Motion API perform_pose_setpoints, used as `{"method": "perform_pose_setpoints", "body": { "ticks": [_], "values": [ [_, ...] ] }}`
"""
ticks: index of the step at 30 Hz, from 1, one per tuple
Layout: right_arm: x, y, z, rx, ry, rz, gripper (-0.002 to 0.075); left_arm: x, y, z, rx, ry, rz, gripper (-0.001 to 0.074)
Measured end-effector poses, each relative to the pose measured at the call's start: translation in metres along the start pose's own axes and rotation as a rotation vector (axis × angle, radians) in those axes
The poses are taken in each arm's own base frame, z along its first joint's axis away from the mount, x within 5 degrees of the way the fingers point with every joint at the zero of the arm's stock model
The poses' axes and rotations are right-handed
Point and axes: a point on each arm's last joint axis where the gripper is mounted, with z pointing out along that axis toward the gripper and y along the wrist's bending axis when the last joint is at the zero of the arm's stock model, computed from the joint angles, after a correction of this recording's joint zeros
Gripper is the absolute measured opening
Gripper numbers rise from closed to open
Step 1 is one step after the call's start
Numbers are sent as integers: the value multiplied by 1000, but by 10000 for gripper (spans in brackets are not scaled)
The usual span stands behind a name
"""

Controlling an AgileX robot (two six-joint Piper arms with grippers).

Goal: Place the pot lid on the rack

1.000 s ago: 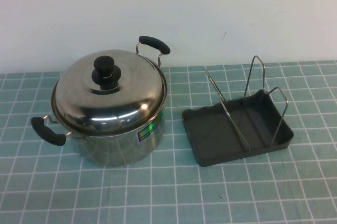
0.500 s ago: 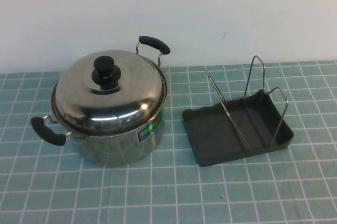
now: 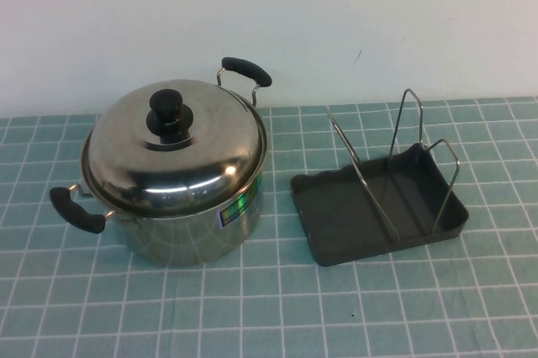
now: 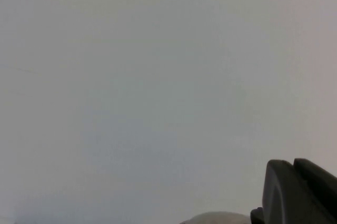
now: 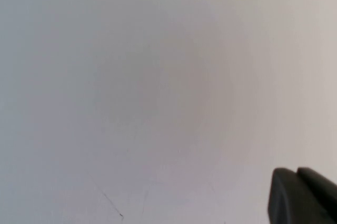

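- While the pot lid [image 3: 175, 150] sits squarely on the two-handled steel pot [image 3: 172, 207], black knob [image 3: 169, 111] upright at its centre, I judge the task has not begun: nothing of mine touches it.
- My goal, the rack [image 3: 378, 207], stands just beside the pot on the robot's right, on the green gridded mat [image 3: 269, 316], its wire loops [image 3: 408, 131] upright and its tray holding nothing.
- Neither of my arms shows in the high view, so both are held away from the work.
- My left gripper [image 4: 297, 192] appears only as a dark corner in its own wrist view, facing the pale wall [image 4: 131, 77]; its jaws are pressed together.
- My right gripper [image 5: 303, 195] shows the same way, a dark edge against the wall with faint scratches; its jaws are pressed together too.
- Next, I reckon, one arm must come down over the knob with jaws spread wide enough to straddle it, pinch it, lift the lid clear of the pot rim, then tilt it on edge to slot between two loops.
- Only the high view shows pot, lid and rack; the wrist views alone show my grippers, and of the task's things only a bit of the lid, at the left view's bottom edge.
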Motion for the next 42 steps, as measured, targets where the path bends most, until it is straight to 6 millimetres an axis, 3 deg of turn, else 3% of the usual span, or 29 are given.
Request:
{"method": "perform_pose_setpoints", "body": {
  "ticks": [4, 8, 13, 18, 22, 26, 30, 35, 38, 42],
  "values": [
    [-18, -4, 8, 5, 70, -21, -1, -29, -8, 21, -32, 49, 26, -2],
    [-17, -6, 25, -4, 193, -103, -1, -36, -12, 57, -33, 108, 45, -2],
    [6, -7, 42, -25, 435, -159, -1, -24, -16, 96, 44, 118, 8, -2],
    [27, -6, 45, -45, 655, -157, -1, -9, -32, 122, 285, 114, 114, -2],
    [35, -2, 40, -125, 750, -210, -1, 3, -37, 149, 342, 241, -27, -2],
    [38, 6, 36, -252, 779, -289, -1, 19, -38, 181, 361, 403, -38, 13],
    [37, 13, 35, -347, 760, -287, -1, 28, -43, 212, 374, 491, 14, 167],
    [35, 20, 35, -406, 736, -245, -1, 50, -51, 250, 333, 584, 168, 554],
    [35, 22, 34, -429, 739, -235, -1, 72, -58, 264, 342, 643, 283, 652],
    [37, 24, 32, -455, 760, -228, -1, 97, -68, 273, 311, 700, 377, 680]
  ]
}}
